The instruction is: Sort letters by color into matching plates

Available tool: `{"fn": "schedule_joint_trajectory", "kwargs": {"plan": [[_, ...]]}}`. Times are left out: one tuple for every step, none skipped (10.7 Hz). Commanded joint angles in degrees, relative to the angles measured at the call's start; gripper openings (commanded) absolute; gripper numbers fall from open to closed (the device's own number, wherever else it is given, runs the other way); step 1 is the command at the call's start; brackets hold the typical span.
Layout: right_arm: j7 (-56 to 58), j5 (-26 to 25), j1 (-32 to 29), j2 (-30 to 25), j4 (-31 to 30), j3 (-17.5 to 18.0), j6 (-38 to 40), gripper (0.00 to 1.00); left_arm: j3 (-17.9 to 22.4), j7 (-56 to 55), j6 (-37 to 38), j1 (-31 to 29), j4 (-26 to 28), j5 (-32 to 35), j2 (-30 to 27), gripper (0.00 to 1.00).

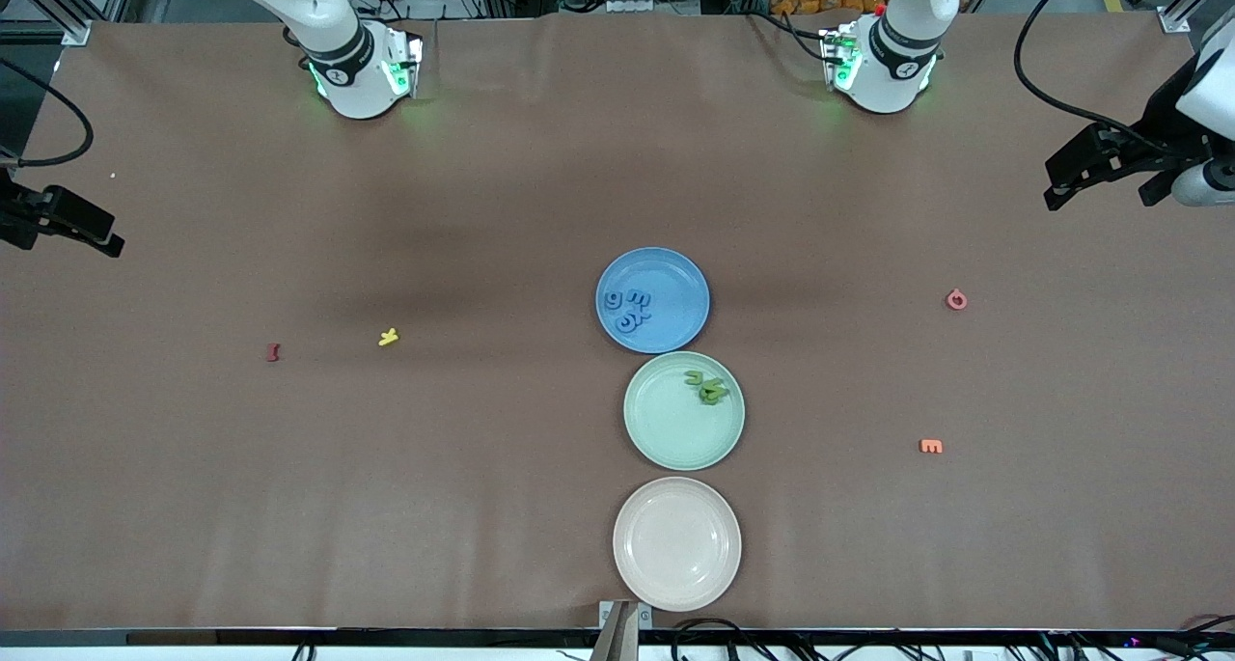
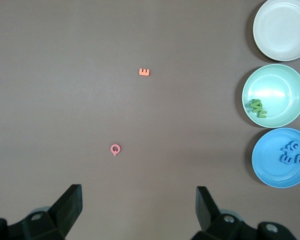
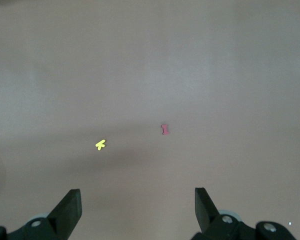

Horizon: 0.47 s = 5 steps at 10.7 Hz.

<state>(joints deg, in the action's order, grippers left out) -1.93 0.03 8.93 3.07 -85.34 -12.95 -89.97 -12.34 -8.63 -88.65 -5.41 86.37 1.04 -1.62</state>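
Nearest the front camera sits a cream plate [image 1: 677,543], holding nothing. Taking this cream plate as the landmark, a mint green plate [image 1: 684,410] lies just farther from the camera, close beside it, and a sky blue plate [image 1: 653,299] lies farther again, so the three plates form a short row running away from the camera.

Green letters [image 1: 707,388] rest clustered together in the mint green plate, near the part of its rim that faces the blue plate. Blue letters [image 1: 629,310] lie grouped in the sky blue plate. How many letters each cluster holds cannot be told.

Four stray letters lie on the brown table [image 1: 482,207], all well apart from the cream plate. Toward the left arm's end are an orange letter E [image 1: 931,446] and, farther from the camera, a pink letter [image 1: 956,300]. Toward the right arm's end are a yellow letter [image 1: 388,337] and a dark red letter [image 1: 273,352].

Both arms wait, pulled back to the table's ends. The left gripper [image 1: 1071,183] hangs over its end of the table, fingers spread wide and holding nothing. The right gripper [image 1: 82,227] hangs over the right arm's end, fingers likewise spread wide with nothing between them.
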Motion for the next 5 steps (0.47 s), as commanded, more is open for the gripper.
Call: {"fn": "schedule_joint_trajectory", "kwargs": {"plan": [[-0.71, -1.17, 0.21, -1.84, -1.67, 0.30, -0.29, 1.00, -0.23, 1.42, -0.03, -0.39, -0.24, 1.07, -0.40, 1.00], [-0.71, -1.17, 0.21, -1.84, -1.49, 0.30, -0.21, 1.00, -0.23, 1.42, -0.03, -0.39, -0.24, 1.07, -0.40, 1.00], [-0.71, -1.17, 0.21, -1.75, -1.40, 0.30, -0.21, 1.00, -0.23, 1.42, -0.03, -0.39, -0.24, 1.07, -0.40, 1.00], [-0.71, -1.17, 0.29, -1.75, -1.40, 0.30, -0.21, 1.00, -0.23, 1.33, -0.03, -0.39, -0.24, 1.07, -0.40, 1.00], [-0.71, -1.17, 0.21, -1.75, -1.40, 0.30, -0.21, 1.00, -0.23, 1.33, -0.03, -0.39, -0.24, 1.07, -0.40, 1.00]]}}
